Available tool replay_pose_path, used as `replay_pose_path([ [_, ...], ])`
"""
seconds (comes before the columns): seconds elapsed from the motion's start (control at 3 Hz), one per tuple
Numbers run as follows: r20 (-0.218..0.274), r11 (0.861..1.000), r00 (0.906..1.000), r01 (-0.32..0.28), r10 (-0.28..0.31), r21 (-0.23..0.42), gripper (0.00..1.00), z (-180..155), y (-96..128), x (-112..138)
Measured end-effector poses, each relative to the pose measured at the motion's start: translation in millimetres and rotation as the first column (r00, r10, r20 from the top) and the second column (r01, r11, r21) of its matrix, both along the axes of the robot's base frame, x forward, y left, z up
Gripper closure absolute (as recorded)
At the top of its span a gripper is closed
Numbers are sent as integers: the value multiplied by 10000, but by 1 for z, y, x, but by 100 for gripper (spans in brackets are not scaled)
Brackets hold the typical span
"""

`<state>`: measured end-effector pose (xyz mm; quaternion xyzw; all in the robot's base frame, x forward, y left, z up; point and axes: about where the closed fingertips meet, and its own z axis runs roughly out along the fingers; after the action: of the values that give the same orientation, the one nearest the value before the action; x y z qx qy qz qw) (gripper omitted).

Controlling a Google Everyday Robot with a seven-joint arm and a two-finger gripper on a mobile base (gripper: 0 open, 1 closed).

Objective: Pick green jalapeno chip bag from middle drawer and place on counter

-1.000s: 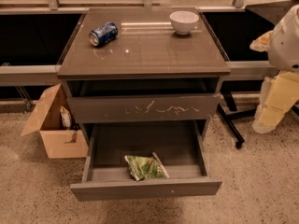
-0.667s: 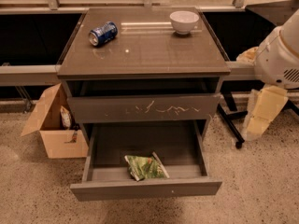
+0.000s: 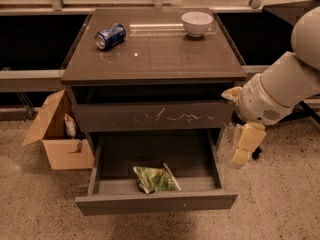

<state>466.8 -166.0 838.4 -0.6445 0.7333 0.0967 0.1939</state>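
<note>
The green jalapeno chip bag lies crinkled on the floor of the open middle drawer, near its front and middle. The drawer is pulled out and has a plain front panel. The counter is the glossy top of the cabinet. My gripper hangs pale yellow from the white arm, just outside the drawer's right side. It is to the right of the bag, apart from it, and holds nothing that I can see.
A blue soda can lies on its side at the counter's back left. A white bowl stands at the back right. The scratched drawer front above is shut. An open cardboard box stands on the floor at the left.
My arm has swung in from the right edge towards the cabinet. The gripper now hangs lower and closer to the open drawer's right side. The bag, can and bowl have not moved.
</note>
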Motion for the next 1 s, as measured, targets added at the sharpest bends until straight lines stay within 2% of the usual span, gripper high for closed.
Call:
replay_pose_path([
  [0.33,-3,10000,10000,-7,7,2,0,0,0,0],
  [0.67,-383,9958,9955,-854,866,329,0,-37,19,-1],
  [1.0,-899,9765,9775,-1796,1907,1192,0,-98,44,-3],
])
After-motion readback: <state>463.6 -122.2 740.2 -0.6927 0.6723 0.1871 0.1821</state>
